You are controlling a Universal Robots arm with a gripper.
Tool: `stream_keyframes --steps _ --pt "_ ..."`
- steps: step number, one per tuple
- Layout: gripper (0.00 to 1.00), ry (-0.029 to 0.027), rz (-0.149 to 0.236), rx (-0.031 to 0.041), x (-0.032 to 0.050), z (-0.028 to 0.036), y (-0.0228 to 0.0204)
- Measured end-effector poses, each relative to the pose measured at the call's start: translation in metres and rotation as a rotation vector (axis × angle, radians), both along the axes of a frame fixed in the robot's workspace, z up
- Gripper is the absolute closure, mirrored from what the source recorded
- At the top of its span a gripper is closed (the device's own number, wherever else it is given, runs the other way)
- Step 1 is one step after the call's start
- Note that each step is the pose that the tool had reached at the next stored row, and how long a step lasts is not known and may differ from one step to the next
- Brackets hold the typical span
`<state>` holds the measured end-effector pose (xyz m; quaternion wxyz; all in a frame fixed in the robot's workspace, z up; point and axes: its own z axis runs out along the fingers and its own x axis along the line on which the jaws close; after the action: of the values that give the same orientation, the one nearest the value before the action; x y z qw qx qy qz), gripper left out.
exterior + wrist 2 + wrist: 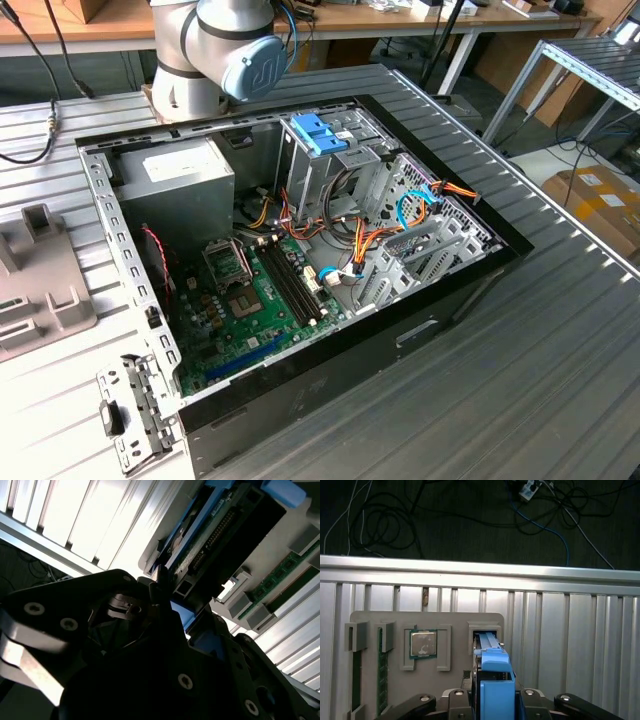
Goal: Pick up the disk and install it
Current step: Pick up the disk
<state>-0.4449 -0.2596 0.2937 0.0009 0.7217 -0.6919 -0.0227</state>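
The disk (489, 641) stands on edge in a slot of a grey holder plate (455, 622), its bright blue tab (496, 664) pointing toward the wrist. My gripper (496, 687) straddles that blue end, a dark finger pressed against each side, shut on the disk while it still sits in the slot. In the second wrist view the disk's (212, 532) connector edge and blue rail (181, 611) show just past a black fingertip (160, 576). The open computer case (470, 265) lies in the middle of the exterior view, with a blue-latched drive cage (320, 135) at its back.
The holder plate also carries a processor chip (423, 643) and a green memory stick (381, 672). Its edge shows at the exterior view's left (40, 275). The arm's base (225, 50) stands behind the case. Cables (385, 525) lie on the dark floor beyond the ribbed table edge (480, 570).
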Motion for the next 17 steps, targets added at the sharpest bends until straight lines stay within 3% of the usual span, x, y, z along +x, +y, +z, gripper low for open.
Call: stream_keyframes --steps 7,17 --pt "0.63 0.0 0.0 0.0003 0.0 0.0052 0.0" --pt "0.63 0.0 0.0 0.0004 0.0 0.0072 0.0"
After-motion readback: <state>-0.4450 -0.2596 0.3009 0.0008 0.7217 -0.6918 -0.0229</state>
